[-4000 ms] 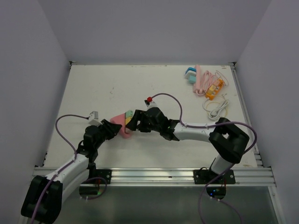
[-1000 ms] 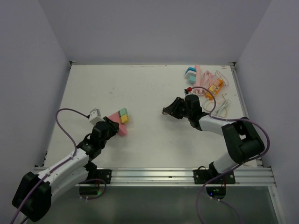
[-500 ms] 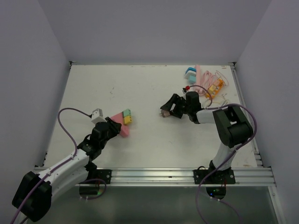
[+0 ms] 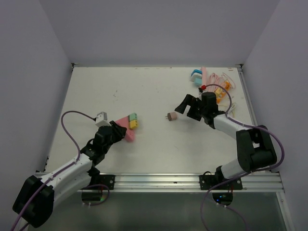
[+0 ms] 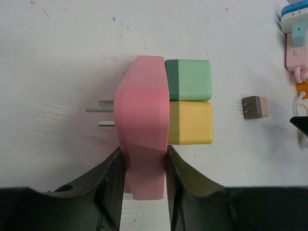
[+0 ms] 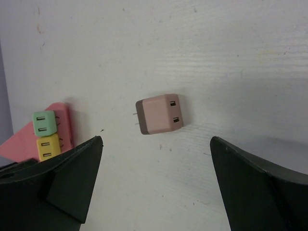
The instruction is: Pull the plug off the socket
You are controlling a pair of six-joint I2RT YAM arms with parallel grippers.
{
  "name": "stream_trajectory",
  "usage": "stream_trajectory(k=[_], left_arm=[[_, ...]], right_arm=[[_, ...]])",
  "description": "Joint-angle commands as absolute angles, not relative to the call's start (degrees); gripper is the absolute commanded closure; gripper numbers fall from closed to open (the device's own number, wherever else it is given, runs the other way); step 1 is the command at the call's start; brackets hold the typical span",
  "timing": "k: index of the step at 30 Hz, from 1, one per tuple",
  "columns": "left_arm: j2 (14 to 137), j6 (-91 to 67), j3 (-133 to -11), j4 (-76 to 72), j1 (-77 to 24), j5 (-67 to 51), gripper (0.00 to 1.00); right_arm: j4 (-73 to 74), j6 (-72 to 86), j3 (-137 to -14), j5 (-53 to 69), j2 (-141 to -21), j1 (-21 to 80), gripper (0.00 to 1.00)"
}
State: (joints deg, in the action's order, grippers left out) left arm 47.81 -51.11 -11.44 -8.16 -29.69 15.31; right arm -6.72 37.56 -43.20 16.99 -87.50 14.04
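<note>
a: where's the plug?

b: a pinkish-brown plug [image 6: 160,113] lies on its side on the table [image 4: 154,91], prongs pointing toward the socket [image 5: 143,125] and well apart from it. the right gripper [image 6: 155,144] hangs over it with fingers spread wide, touching nothing.

a: and the socket?

b: pinched at its near end by the left gripper [image 5: 143,156], one finger pressed on each flat face. a green plug [image 5: 190,79] and a yellow plug [image 5: 192,122] sit seated side by side in its right face (the socket's own prongs stick out the opposite way).

a: so what's the step, as you read it?

b: my guess is the right arm goes for one of those two. the yellow one is nearer the left fingers, so i'd start with green; it has more room around it.

a: how to do it well?

b: come in low from the right, line the fingers up across the green plug's top and bottom faces, and close only on that one; the two plugs touch, so a sloppy grasp would catch both. then pull straight out along the prongs, not upward, while the left gripper keeps its squeeze. its hold is at the socket's end, so a crooked pull would likely twist the socket out of the pinch.
</note>
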Motion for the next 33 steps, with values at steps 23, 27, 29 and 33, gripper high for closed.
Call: stream_trajectory(k=[23,27,29,33], left_arm=[[46.67,-49.83,-10.46,-10.64,-29.62,12.83,1.00],[46.84,-49.75,-10.37,-10.63,-29.62,12.92,1.00],[47.02,-49.75,-10.28,-10.72,-29.62,12.92,1.00],[47.29,-49.75,-10.28,-10.99,-29.62,12.83,1.00]], right_arm=[[-27.51,56.25,-53.95,9.67,-104.31,47.81,0.12],[-27.95,56.60,-56.07,10.28,-107.04,47.99,0.15],[-27.69,56.60,-57.03,10.28,-107.84,47.99,0.18],[-28.39,56.78,-58.09,11.33,-109.77,48.08,0.24]])
